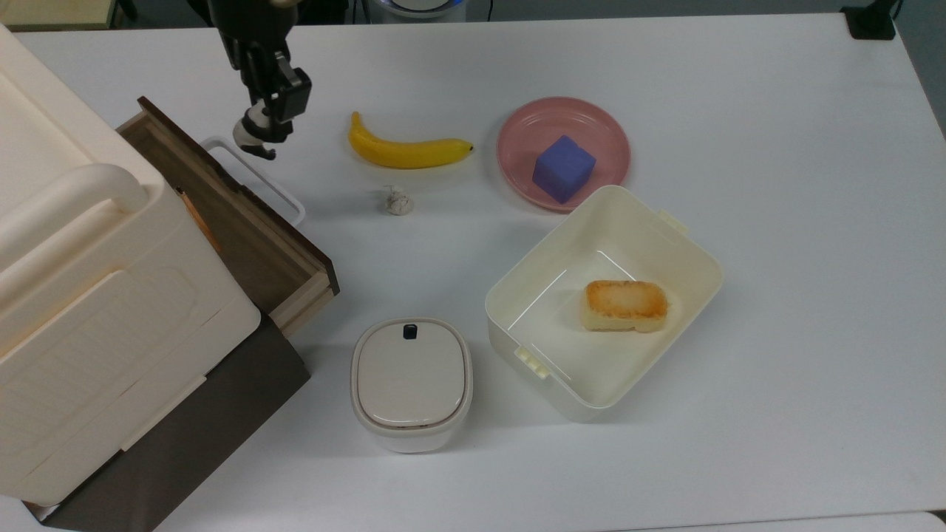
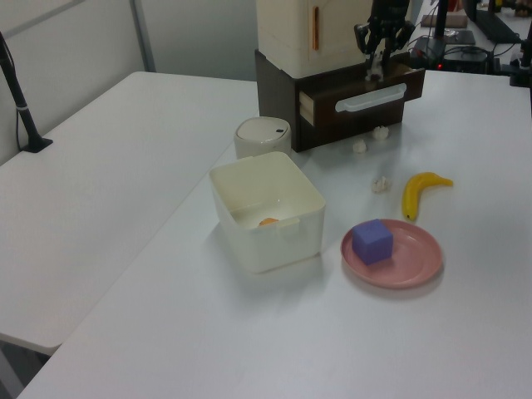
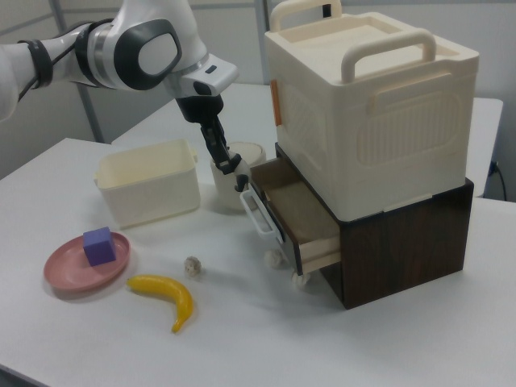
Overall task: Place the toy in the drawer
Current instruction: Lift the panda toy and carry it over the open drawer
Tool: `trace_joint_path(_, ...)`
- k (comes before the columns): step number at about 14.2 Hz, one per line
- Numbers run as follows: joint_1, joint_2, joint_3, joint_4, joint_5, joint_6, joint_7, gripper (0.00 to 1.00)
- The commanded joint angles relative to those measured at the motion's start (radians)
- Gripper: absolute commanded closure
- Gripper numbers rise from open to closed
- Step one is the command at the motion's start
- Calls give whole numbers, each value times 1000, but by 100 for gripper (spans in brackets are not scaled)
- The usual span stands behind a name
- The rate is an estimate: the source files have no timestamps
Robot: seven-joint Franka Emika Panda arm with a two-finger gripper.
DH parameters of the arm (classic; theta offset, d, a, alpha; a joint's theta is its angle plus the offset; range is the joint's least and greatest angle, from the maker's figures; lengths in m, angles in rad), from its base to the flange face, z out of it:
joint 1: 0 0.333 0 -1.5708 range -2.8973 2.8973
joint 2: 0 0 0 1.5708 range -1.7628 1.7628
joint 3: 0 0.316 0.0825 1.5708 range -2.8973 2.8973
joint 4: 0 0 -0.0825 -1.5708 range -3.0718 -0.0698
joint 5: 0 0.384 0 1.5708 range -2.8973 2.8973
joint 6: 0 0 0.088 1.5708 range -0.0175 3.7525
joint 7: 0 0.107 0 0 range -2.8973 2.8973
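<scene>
Carrying the toy, the tool hangs above the worktop just outside the drawer, its fingers clamped on the small white figurine, which pokes out below the fingertips. In the top view the toy sits at about 1 o'clock from the drawer's white loop handle, over the handle's far end and not yet over the wooden cavity; in the right view it hangs just above the handle at the open drawer. Orientation of the toy: long axis looks roughly vertical, hanging down out of the grip, lower end toward 7 o'clock in the top view; which end is the head cannot be told. Risks, as a judgement: a release here would likely drop it on the handle or the worktop in front of the dark front panel, since the cavity lies toward 7 o'clock. The grip takes only the top of a tiny figurine, so it may slip or swing during travel. Descending too early could knock the front panel or handle and push the drawer shut. The cream box overhangs the drawer's rear, leaving a narrow opening and a collision hazard for the arm.
</scene>
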Motion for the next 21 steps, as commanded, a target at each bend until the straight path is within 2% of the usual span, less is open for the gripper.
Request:
trace_joint_path(1, -20, 8, -8, 28, 13, 25, -17, 100)
trace_joint_path(3, -52, 11, -10, 28, 13, 68, -13, 100)
trace_joint_path(9, -71, 74, -19, 39, 2, 157, -9, 100)
trace_joint_path(11, -77, 94, -40, 42, 1, 203, 14, 100)
trace_joint_path(13, -79, 99, -45, 42, -36, 219, 14, 100)
trace_joint_path(14, -85, 102, -45, 42, -36, 223, 14, 83)
trace_joint_path(15, -86, 102, -45, 42, -36, 222, 14, 23)
trace_joint_path(16, -85, 103, -45, 42, -39, 222, 14, 3)
trace_joint_path(17, -85, 103, -45, 41, -42, 220, 14, 0)
trace_joint_path(21, -85, 100, -45, 41, -52, 216, 16, 0)
